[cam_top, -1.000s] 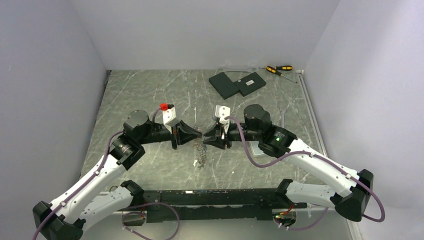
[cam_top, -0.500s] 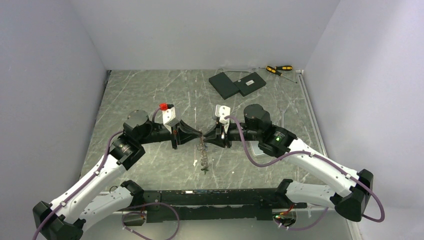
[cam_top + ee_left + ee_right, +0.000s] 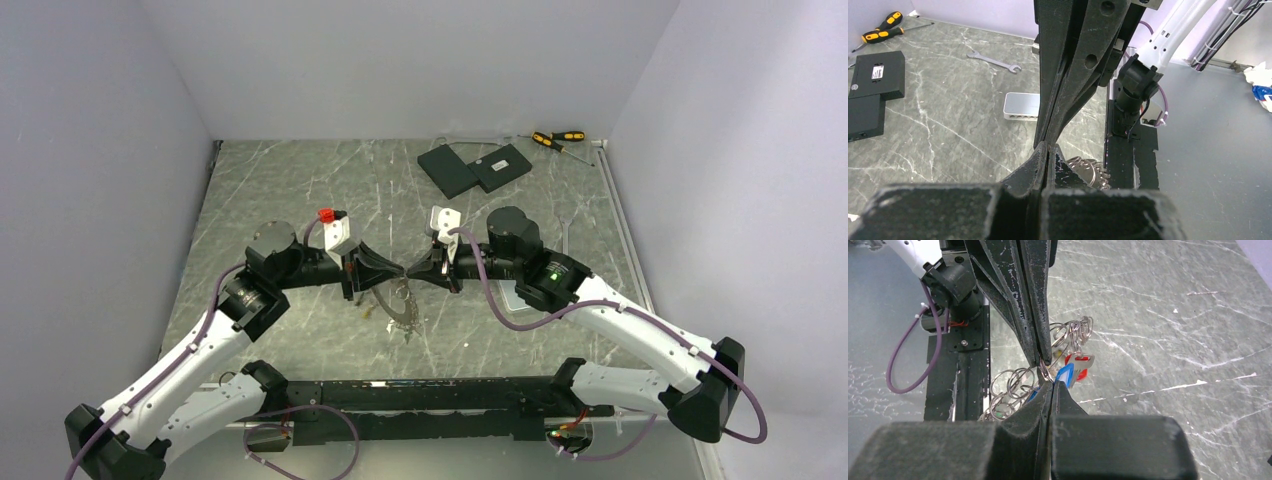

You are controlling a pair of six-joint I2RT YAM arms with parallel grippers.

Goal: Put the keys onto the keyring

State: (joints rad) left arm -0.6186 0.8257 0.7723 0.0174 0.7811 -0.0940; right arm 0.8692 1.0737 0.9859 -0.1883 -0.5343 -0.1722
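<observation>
both arms meet tip to tip over the middle of the bench [image 3: 300, 190], a little toward its near edge.

left gripper [image 3: 396, 271]: jaws together. in the right wrist view a thin loop of wire sits at its very tip, so i read it as clamped on the keyring [image 3: 402, 305].

right gripper [image 3: 413, 271]: jaws also pressed together, tip almost touching the left one. whether it has nipped the wire or closed on nothing, cannot tell; the contact point is too fine.

keyring: bunch of loops and grey keys directly below the two tips, trailing toward the near edge. cannot tell if it hangs free or rests on the bench.

keys [image 3: 1066, 374]: blue head and red head seen in the right wrist view, just beside the tips on the far-edge side, tangled among the loops. already threaded or only lying against the ring: not readable.

relation that matters: both pincers lie along one left-to-right line, noses opposed, with the ring wire crossing that line at the meeting point. both arms equally near. judgement: any next move needs one side to hold the wire steady while the other works it.
</observation>
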